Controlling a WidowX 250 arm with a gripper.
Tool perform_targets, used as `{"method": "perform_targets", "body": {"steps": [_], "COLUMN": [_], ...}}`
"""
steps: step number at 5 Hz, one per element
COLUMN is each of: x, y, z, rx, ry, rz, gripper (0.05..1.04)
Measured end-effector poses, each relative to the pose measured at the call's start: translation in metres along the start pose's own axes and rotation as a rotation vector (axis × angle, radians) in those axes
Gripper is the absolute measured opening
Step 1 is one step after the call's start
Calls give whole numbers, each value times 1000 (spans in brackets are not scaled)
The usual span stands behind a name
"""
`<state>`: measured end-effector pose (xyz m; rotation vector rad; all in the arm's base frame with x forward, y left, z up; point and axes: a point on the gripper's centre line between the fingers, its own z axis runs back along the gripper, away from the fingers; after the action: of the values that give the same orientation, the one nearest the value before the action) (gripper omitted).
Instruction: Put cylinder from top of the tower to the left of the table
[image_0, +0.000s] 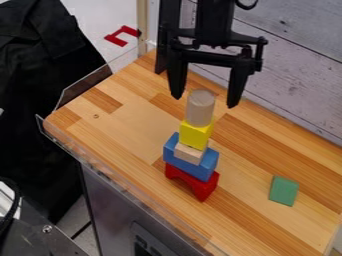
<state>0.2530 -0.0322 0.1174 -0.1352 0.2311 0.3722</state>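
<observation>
My black gripper (204, 102) hangs down from the top edge of the frame, a little right of the middle, with my jaws spread wide and nothing held in them. The rounded top of the pale wooden cylinder (200, 108) shows between my tips, with a gap on either side of it; how we line up in depth I cannot tell. The cylinder stands upright on top of the tower, near the centre of the frame. Right under it is a yellow block (196, 134), and below that a small light wooden block (190, 153). This one meets a wider blue block (207, 168), though I cannot tell whether it lies on it or in a notch. A red arch block (202, 189) makes the foot of the tower, resting on the striped wooden tabletop (127, 131). At the lower right of the frame a flat green block (284, 190) lies on the tabletop, well apart from the tower. At the upper left, beyond the tabletop's edge, there is a red bracket-shaped piece (117, 40). A greyish plank wall (294, 65) runs behind me at the upper right.
</observation>
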Motion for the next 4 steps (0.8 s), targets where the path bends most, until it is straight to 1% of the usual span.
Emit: {"method": "perform_targets", "body": {"steps": [1,2,3,4], "x": [-1,0,1,1], "y": [2,3,3,3], "z": [-5,-8,-8,-8], "rx": [-5,-6,-8,-7], "ry": [16,25,19,22], "rz": [15,17,20,22], "gripper": [947,658,530,530]}}
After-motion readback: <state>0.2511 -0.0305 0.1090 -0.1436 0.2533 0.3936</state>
